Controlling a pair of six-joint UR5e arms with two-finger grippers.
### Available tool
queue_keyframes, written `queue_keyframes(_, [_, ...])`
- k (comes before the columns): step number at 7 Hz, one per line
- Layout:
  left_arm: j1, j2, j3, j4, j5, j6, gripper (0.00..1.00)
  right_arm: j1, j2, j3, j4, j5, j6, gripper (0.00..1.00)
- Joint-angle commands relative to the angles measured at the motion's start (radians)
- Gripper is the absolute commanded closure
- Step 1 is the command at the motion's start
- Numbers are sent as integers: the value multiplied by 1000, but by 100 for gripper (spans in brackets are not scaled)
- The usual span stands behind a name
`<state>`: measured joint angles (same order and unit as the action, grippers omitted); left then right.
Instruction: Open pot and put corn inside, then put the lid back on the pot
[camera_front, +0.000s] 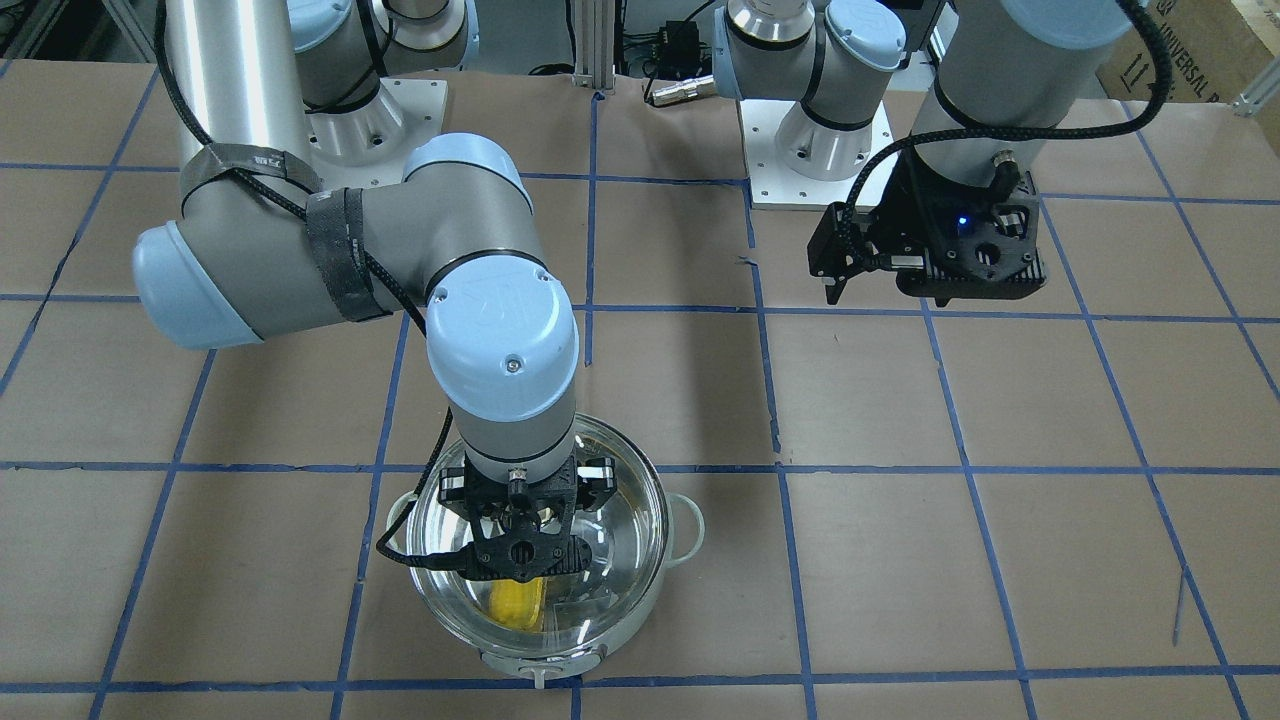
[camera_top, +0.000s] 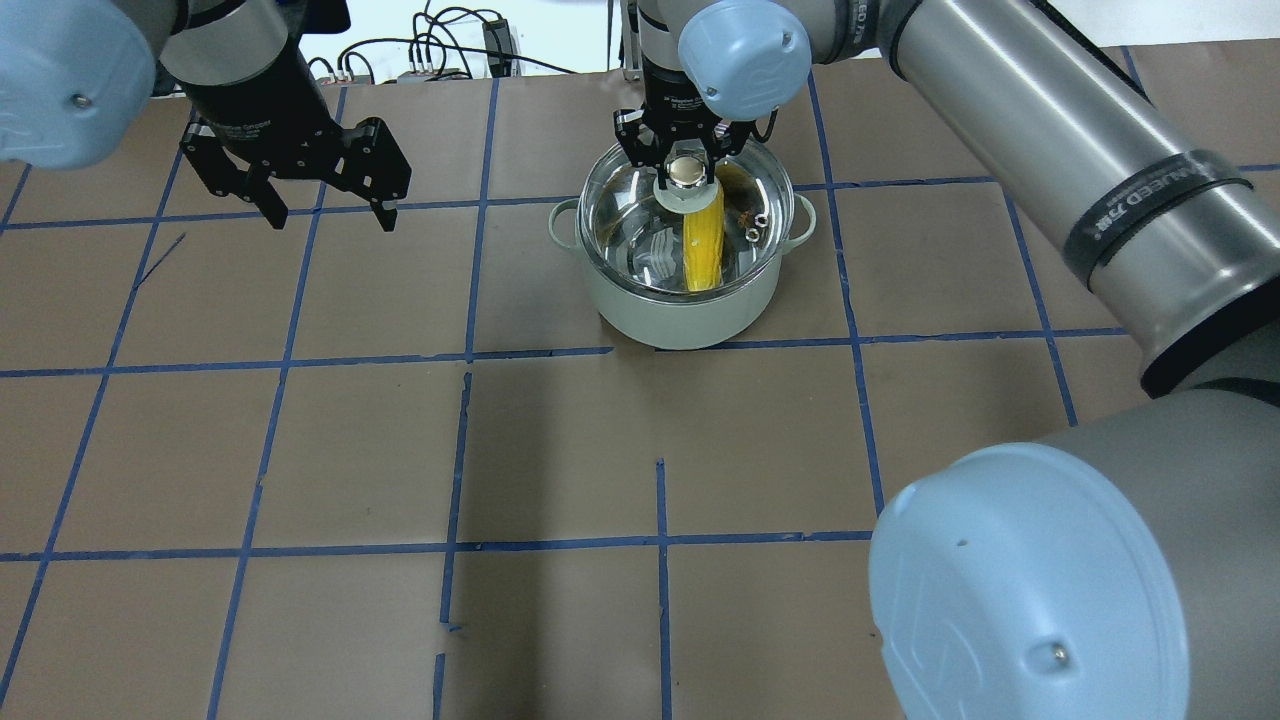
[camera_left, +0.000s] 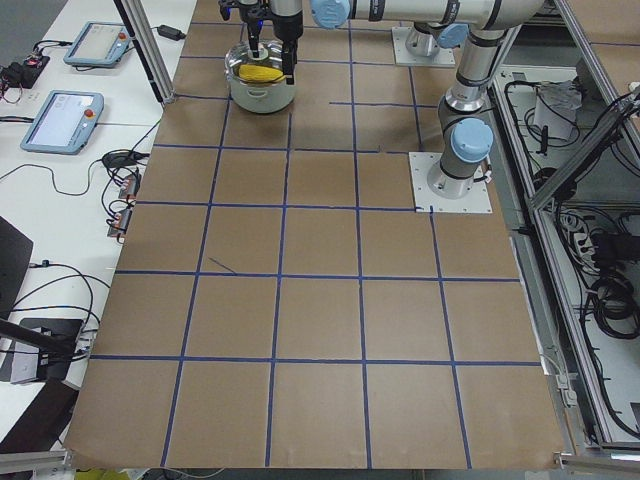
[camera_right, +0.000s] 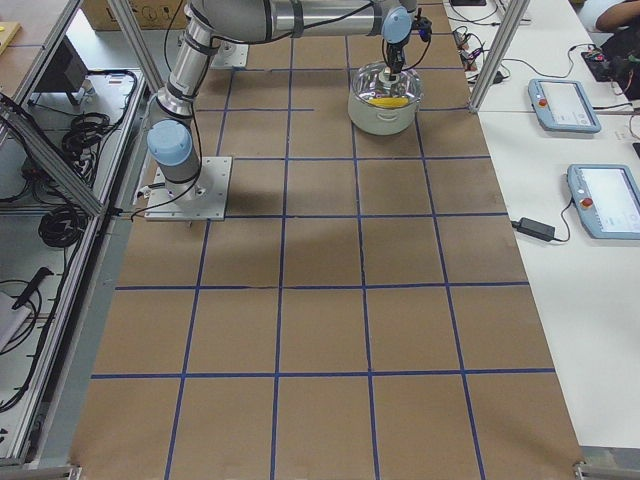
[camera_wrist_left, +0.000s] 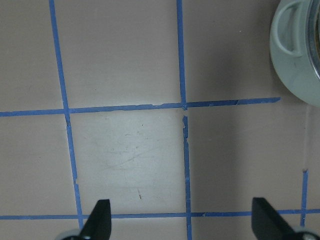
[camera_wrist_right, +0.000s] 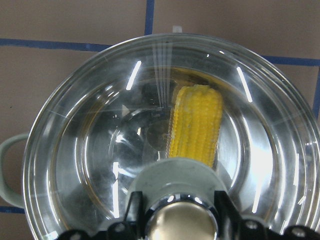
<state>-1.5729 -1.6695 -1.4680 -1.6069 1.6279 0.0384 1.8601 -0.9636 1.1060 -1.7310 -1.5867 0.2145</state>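
The pot (camera_top: 680, 320) stands at the table's far middle, and part of it shows in the left wrist view (camera_wrist_left: 295, 60). The yellow corn (camera_top: 703, 245) lies inside it, seen through the glass in the right wrist view (camera_wrist_right: 196, 125). The clear lid (camera_top: 630, 220) sits on the pot's rim. My right gripper (camera_top: 685, 165) points straight down over the pot, its fingers (camera_wrist_right: 134, 210) closed on either side of the lid's knob (camera_wrist_right: 177, 222). My left gripper (camera_top: 330, 215) hangs open and empty above bare table, to the left of the pot.
Brown paper with a blue tape grid (camera_top: 465, 355) covers the table. The right arm's long links (camera_top: 1050, 150) reach across the right side to the pot. Two arm bases (camera_front: 815, 150) stand at the robot's edge. Pendants (camera_right: 565, 105) lie beyond the table's edge.
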Motion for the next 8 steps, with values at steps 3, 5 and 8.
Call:
queue_keyframes(3, [2,-1,0,4,0,2,0,2,-3,5,5,1,0,95])
queue_keyframes(5, [2,-1,0,4,0,0,0,2,-3,21,4,1,0,95])
queue_keyframes(8, [1,-1,0,4,0,0,0,2,-6,26,2,1,0,95])
